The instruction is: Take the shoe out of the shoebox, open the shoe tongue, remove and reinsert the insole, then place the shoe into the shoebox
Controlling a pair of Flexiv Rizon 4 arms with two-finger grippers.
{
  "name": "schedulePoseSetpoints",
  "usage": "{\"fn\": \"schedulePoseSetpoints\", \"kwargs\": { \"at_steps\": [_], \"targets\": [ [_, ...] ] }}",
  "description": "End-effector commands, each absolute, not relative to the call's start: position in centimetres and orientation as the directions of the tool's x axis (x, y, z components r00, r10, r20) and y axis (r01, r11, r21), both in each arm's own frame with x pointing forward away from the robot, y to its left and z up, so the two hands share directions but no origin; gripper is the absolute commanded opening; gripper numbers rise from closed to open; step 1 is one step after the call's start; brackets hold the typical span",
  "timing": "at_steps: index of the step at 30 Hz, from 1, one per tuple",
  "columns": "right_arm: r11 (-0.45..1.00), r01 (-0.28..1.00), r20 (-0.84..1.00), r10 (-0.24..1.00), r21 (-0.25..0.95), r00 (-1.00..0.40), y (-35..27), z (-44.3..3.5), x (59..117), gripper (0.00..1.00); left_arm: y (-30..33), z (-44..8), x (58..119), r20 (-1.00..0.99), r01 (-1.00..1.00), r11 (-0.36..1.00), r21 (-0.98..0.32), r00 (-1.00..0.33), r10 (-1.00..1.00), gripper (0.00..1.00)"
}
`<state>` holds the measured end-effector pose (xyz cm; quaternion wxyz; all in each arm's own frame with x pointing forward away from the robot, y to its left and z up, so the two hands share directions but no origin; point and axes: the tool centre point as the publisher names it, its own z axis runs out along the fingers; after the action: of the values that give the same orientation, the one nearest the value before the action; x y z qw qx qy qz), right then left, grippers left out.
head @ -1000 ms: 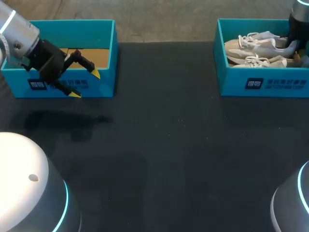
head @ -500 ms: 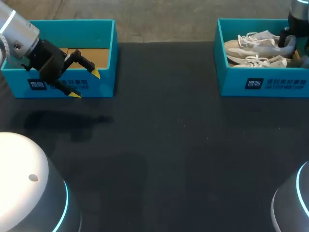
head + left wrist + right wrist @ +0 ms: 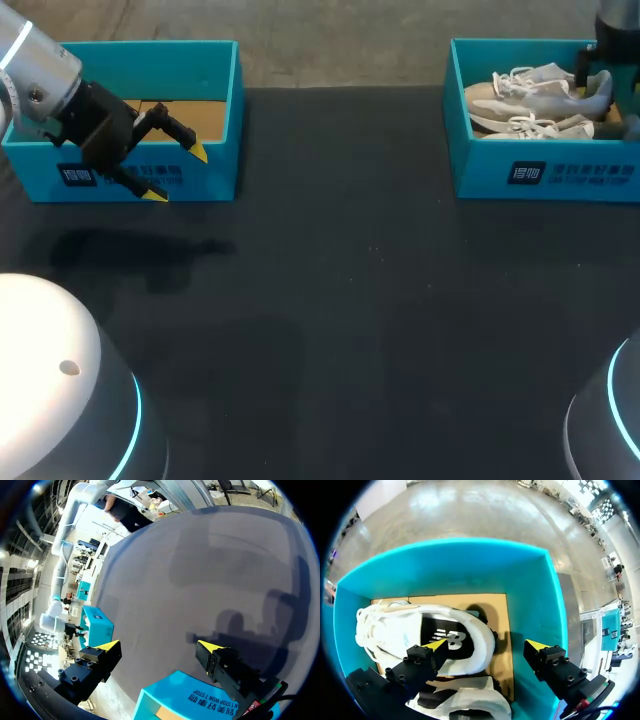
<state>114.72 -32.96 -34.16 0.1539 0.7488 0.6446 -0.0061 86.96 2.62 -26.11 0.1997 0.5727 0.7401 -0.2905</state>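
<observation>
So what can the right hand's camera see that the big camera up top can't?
Only the right wrist view shows the right gripper with its two yellow tips open over the box. One tip is above the upper shoe, and you can see the dark patch on that shoe's side. Only the head view shows the black table, the other blue box and the left gripper, open by it. Both show the blue shoebox with two white shoes inside.
</observation>
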Motion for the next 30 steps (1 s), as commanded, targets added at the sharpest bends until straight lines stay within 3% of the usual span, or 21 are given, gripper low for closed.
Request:
{"fn": "schedulePoseSetpoints", "kwargs": {
  "at_steps": [1, 21, 30],
  "targets": [
    [-0.121, 0.964, -0.221, 0.959, 0.238, 0.175, -32.3, -32.3, 113.8, 1.00, 2.6, -26.1, 86.9, -0.626, 0.964, 0.176, -0.200, -0.264, 0.734, 1.00],
    [-0.087, 0.965, -0.252, 0.956, 0.249, 0.151, -30.3, -24.7, 113.2, 1.00, 2.6, -26.1, 86.9, -0.626, 0.964, 0.176, -0.200, -0.264, 0.734, 1.00],
    [-0.104, 0.973, -0.249, 0.956, 0.208, 0.155, -28.3, -20.3, 110.1, 1.00, 2.6, -26.1, 86.9, -0.626, 0.964, 0.176, -0.200, -0.264, 0.734, 1.00]
  ]
}}
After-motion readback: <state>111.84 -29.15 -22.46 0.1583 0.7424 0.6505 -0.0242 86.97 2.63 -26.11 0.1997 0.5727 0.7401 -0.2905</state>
